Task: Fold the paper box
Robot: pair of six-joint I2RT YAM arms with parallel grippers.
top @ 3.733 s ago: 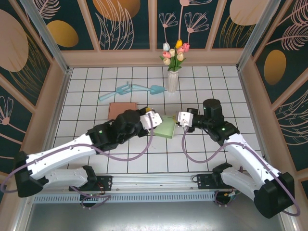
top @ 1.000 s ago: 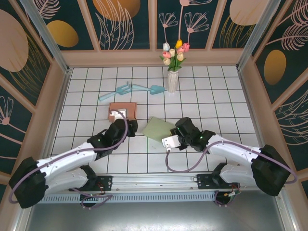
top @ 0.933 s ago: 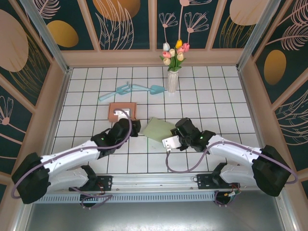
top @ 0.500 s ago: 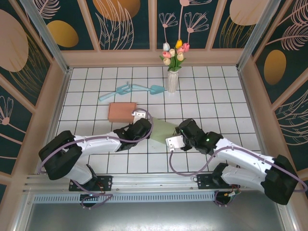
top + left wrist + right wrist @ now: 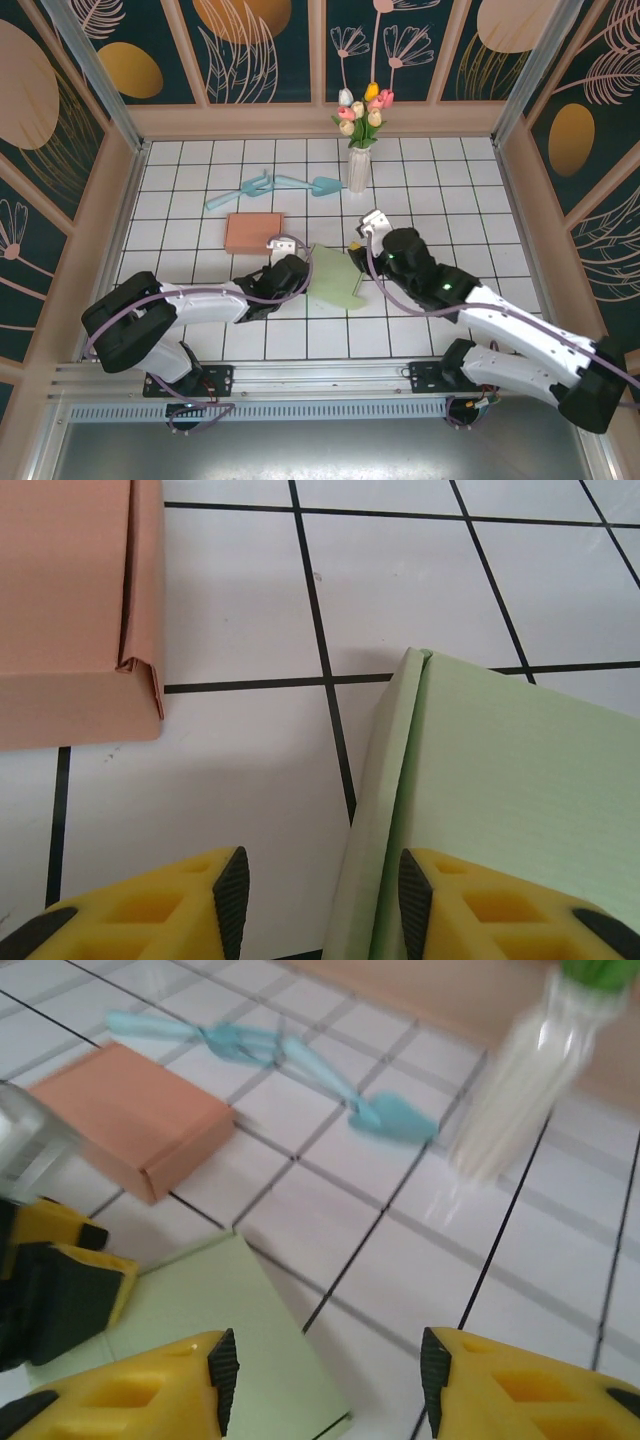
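Both arms have moved since a moment ago. The right arm was down on the near side of the green paper box [image 5: 336, 278], and now it has swung round to the far side. The left claw [image 5: 322, 905] was up by the orange box [image 5: 252, 232], and now it is down at the left edge of the green one. The green paper box has turned a little too.

The green paper box lies flat on the white tiled table [image 5: 450, 200], in the middle, between the two claws. Its lid is down, so I cannot see inside it. It is not touching the orange box; a strip of white tile lies between them.

The left claw has its two yellow fingers apart. One finger is over the tile and the other is over the top of the green paper box, so the box's left edge sits in the gap. It is not squeezed.

The right claw [image 5: 325, 1380] has its fingers apart as well, with nothing held between them. It hangs by the far edge of the green paper box.

The orange box is closed, with its flaps tucked in. Behind it lie a blue hand fork and a blue trowel. At the back stands a clear vase [image 5: 357, 170], upright, with a bunch of tulips [image 5: 362, 108] in it, pink, yellow and white.
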